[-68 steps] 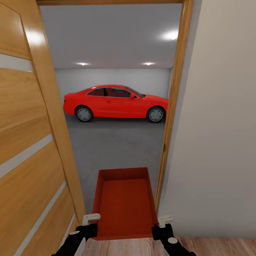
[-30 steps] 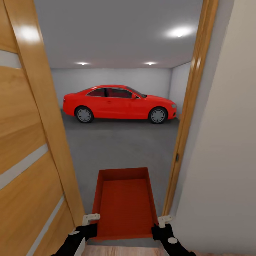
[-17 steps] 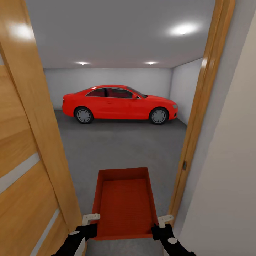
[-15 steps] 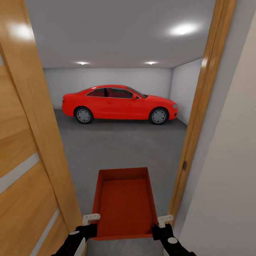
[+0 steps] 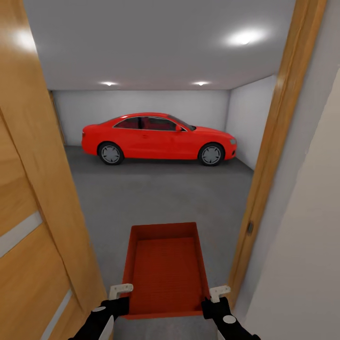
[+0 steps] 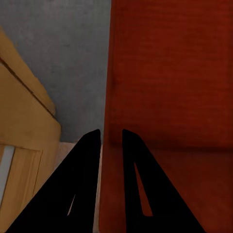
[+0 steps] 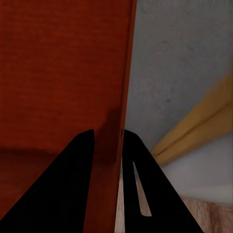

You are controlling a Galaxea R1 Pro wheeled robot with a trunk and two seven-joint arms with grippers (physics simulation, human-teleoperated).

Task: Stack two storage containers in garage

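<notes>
**Both grippers pinched on one bin in the garage doorway**

Left gripper (image 5: 122,295) was clamped narrow on the left wall of the storage container (image 5: 165,269), and the right gripper (image 5: 215,296) was clamped the same way on its right wall. In the left wrist view one finger sat inside the wall and one outside (image 6: 112,145); the right wrist view matched (image 7: 112,143).

The orange-red bin hung level between the claws, reaching forward over the grey floor (image 5: 156,193) at the threshold.

Likely trouble: the opening was tight. The open door (image 5: 38,226) stood close on the left and the door frame (image 5: 271,179) on the right, so a drifting base could knock an arm and twist the thin walls out of grip. The red car (image 5: 158,138) stood well ahead.
</notes>
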